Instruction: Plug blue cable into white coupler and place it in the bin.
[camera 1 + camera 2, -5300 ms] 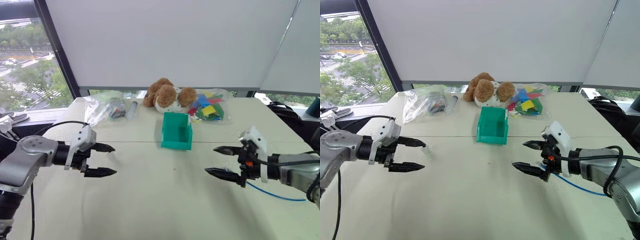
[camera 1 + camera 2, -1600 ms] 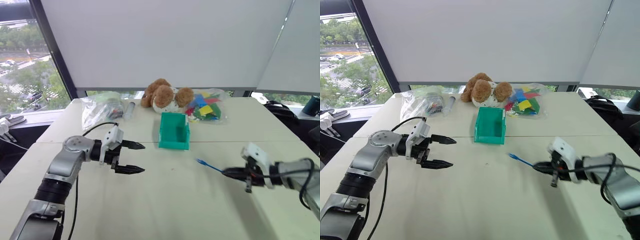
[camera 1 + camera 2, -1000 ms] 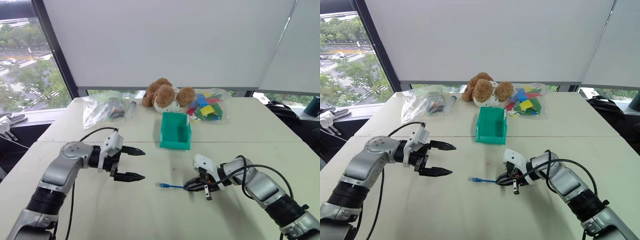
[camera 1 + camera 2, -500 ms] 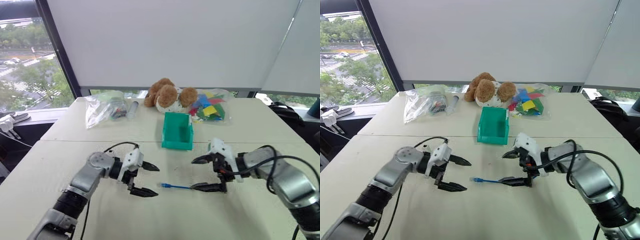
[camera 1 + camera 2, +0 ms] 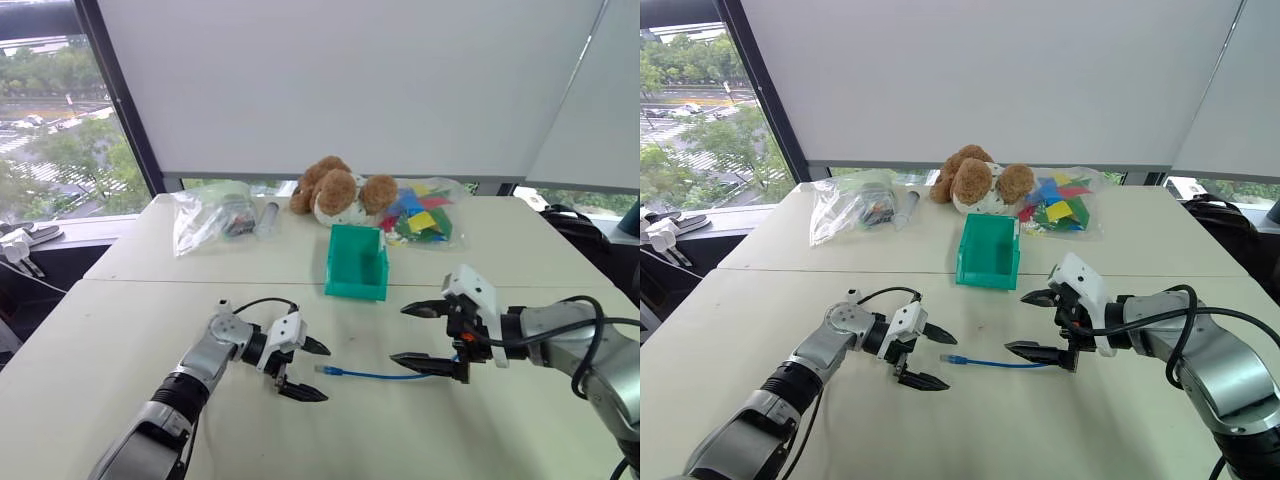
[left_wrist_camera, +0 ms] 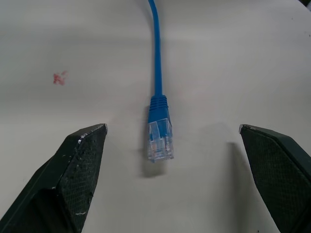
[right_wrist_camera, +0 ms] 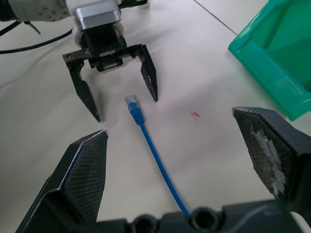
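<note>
now | thin bright blue cable [image 5: 385, 376] flat on pale counter [image 5: 140, 330], clear plug between left gripper [image 5: 308, 370] fingers, released | right gripper [image 5: 428, 339] fingers released | teal-green plastic bin [image 5: 357, 263] behind

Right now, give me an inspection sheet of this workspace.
Surface: pale table, small red mark.
Job's things: blue cable lying flat, clear plug toward left pincer; teal bin upright, nothing seen inside; white coupler: nothing seen.
Clutter: plush toy, two clear bags at the far edge.
Grippers: left pincer open, straddling the plug; right pincer open, above the cable.
Cables: black arm cables.
Surroundings: window, white blinds.
</note>
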You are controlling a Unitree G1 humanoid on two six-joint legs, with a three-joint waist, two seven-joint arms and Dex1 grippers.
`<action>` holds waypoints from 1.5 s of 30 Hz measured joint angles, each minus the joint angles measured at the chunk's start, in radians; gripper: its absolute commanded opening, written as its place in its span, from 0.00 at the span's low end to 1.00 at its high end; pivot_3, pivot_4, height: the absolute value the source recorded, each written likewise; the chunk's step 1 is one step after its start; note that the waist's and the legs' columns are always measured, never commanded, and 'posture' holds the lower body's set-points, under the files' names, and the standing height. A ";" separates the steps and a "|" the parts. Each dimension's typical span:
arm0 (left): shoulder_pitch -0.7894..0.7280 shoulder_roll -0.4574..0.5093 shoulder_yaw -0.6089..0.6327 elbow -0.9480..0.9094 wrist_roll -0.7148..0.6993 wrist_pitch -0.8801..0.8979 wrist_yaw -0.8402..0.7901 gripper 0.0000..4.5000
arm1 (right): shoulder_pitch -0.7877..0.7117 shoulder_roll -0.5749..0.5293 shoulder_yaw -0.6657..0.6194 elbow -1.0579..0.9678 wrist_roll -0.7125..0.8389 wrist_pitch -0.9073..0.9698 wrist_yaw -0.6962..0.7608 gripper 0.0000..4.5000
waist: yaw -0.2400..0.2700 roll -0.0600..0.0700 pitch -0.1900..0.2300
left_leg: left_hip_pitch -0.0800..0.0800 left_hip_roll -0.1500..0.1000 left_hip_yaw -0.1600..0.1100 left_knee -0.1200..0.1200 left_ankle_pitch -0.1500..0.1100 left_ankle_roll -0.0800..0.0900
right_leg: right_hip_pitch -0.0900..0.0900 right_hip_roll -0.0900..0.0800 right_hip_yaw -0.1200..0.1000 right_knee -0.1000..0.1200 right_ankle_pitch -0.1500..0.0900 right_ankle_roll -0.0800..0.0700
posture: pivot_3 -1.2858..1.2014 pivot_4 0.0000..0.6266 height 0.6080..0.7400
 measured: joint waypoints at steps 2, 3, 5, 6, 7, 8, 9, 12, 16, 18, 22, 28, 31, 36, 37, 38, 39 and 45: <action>-0.001 -0.003 0.000 0.010 0.010 -0.026 0.003 0.88 | 0.003 0.000 0.000 -0.007 0.007 0.000 -0.013 1.00 | 0.000 0.000 0.000 | 0.000 0.000 0.000 0.000 0.000 0.000 | 0.000 0.000 0.000 0.000 0.000 0.000 | 0.52 0.24 1.00; -0.001 -0.005 0.000 0.012 0.015 -0.034 0.008 0.82 | 0.006 0.000 0.000 -0.010 0.008 0.000 -0.017 1.00 | 0.000 0.000 0.000 | 0.000 0.000 0.000 0.000 0.000 0.000 | 0.000 0.000 0.000 0.000 0.000 0.000 | 0.52 0.24 1.00; 0.000 -0.005 0.001 0.015 0.020 -0.044 0.014 0.56 | 0.012 -0.001 0.000 -0.012 0.013 0.000 -0.026 1.00 | 0.000 0.000 0.000 | 0.000 0.000 0.000 0.000 0.000 0.000 | 0.000 0.000 0.000 0.000 0.000 0.000 | 0.52 0.24 1.00; 0.000 -0.005 0.001 0.016 0.021 -0.044 0.014 0.48 | 0.013 -0.002 0.000 -0.012 0.015 0.000 -0.029 1.00 | 0.000 0.000 0.000 | 0.000 0.000 0.000 0.000 0.000 0.000 | 0.000 0.000 0.000 0.000 0.000 0.000 | 0.52 0.24 1.00; 0.000 -0.005 0.001 0.017 0.023 -0.045 0.015 0.37 | 0.014 -0.004 0.000 -0.012 0.016 0.000 -0.031 1.00 | 0.000 0.000 0.000 | 0.000 0.000 0.000 0.000 0.000 0.000 | 0.000 0.000 0.000 0.000 0.000 0.000 | 0.52 0.24 1.00; 0.001 -0.005 0.002 0.016 0.024 -0.049 0.016 0.26 | 0.015 -0.007 0.000 -0.012 0.017 -0.001 -0.034 1.00 | 0.000 0.000 0.000 | 0.000 0.000 0.000 0.000 0.000 0.000 | 0.000 0.000 0.000 0.000 0.000 0.000 | 0.52 0.24 1.00; 0.004 -0.005 0.002 0.015 0.026 -0.058 0.016 0.15 | 0.015 -0.009 0.000 -0.012 0.018 -0.001 -0.039 1.00 | 0.000 0.000 0.000 | 0.000 0.000 0.000 0.000 0.000 0.000 | 0.000 0.000 0.000 0.000 0.000 0.000 | 0.52 0.24 1.00; 0.029 -0.004 0.005 -0.012 0.023 -0.064 0.015 0.01 | 0.019 -0.010 0.000 -0.013 0.025 -0.001 -0.050 1.00 | -0.001 0.000 0.000 | 0.000 0.000 0.000 0.000 0.000 0.000 | 0.000 0.000 0.000 0.000 0.000 0.000 | 0.52 0.24 1.00; 0.051 0.003 0.006 -0.057 0.016 -0.049 0.016 0.01 | 0.031 -0.009 -0.020 -0.022 0.051 0.008 -0.075 1.00 | 0.000 0.000 0.000 | 0.000 0.000 0.000 0.000 0.000 0.000 | 0.000 0.000 0.000 0.000 0.000 0.000 | 0.52 0.24 1.00; 0.052 0.008 0.023 -0.084 0.005 -0.017 0.029 0.01 | 0.040 0.013 -0.063 -0.039 0.091 0.039 -0.104 1.00 | 0.000 0.000 0.000 | 0.000 0.000 0.000 0.000 0.000 0.000 | 0.000 0.000 0.000 0.000 0.000 0.000 | 0.52 0.24 1.00; -0.016 0.001 0.114 -0.110 -0.043 0.037 0.116 0.01 | 0.083 0.123 -0.150 -0.082 0.217 0.148 -0.218 1.00 | 0.003 -0.001 0.000 | -0.001 0.000 -0.001 0.000 0.000 0.000 | 0.000 0.000 0.000 0.000 0.000 0.000 | 0.52 0.24 1.00; -0.085 -0.032 0.173 -0.161 -0.083 0.052 0.197 0.01 | 0.094 0.308 -0.232 -0.122 0.407 0.303 -0.456 1.00 | -0.003 0.000 0.000 | 0.000 0.000 -0.001 0.000 0.000 0.000 | 0.000 0.000 0.000 0.000 0.000 0.000 | 0.52 0.24 1.00; -0.084 -0.039 0.173 -0.167 -0.092 0.055 0.208 0.01 | 0.087 0.408 -0.237 -0.098 0.469 0.342 -0.578 1.00 | -0.005 0.000 0.000 | 0.000 0.000 -0.001 0.000 0.000 0.000 | 0.000 0.001 0.000 0.001 0.000 0.000 | 0.52 0.24 1.00; -0.084 -0.043 0.173 -0.173 -0.093 0.055 0.211 0.01 | 0.024 0.574 -0.272 0.022 0.561 0.352 -0.770 1.00 | -0.006 0.000 0.000 | 0.000 0.000 -0.001 0.000 0.000 0.000 | 0.000 0.001 0.000 0.001 0.000 0.000 | 0.52 0.24 1.00; -0.083 -0.042 0.173 -0.175 -0.093 0.055 0.211 0.01 | 0.020 0.603 -0.276 0.044 0.590 0.352 -0.808 1.00 | -0.006 0.000 0.000 | 0.000 0.000 -0.001 -0.001 0.000 0.000 | 0.000 0.001 0.000 0.001 0.000 0.000 | 0.52 0.24 1.00; -0.083 -0.042 0.173 -0.177 -0.093 0.055 0.211 0.01 | 0.020 0.617 -0.278 0.053 0.600 0.352 -0.823 1.00 | -0.005 0.000 0.000 | 0.000 0.000 -0.001 -0.001 0.000 0.000 | 0.000 0.001 0.000 0.001 0.000 0.000 | 0.52 0.24 1.00; -0.083 -0.042 0.173 -0.180 -0.093 0.055 0.211 0.01 | 0.020 0.640 -0.277 0.070 0.620 0.350 -0.850 1.00 | -0.005 0.000 0.000 | 0.000 0.000 -0.001 -0.001 0.000 0.000 | 0.000 0.001 0.000 0.001 0.000 0.000 | 0.52 0.24 1.00; -0.078 -0.039 0.173 -0.198 -0.093 0.056 0.210 0.01 | 0.007 0.721 -0.247 0.141 0.658 0.309 -0.949 1.00 | -0.009 0.000 0.000 | 0.000 0.000 -0.001 -0.001 0.000 0.000 | -0.001 0.001 0.000 0.001 0.000 0.000 | 0.52 0.24 1.00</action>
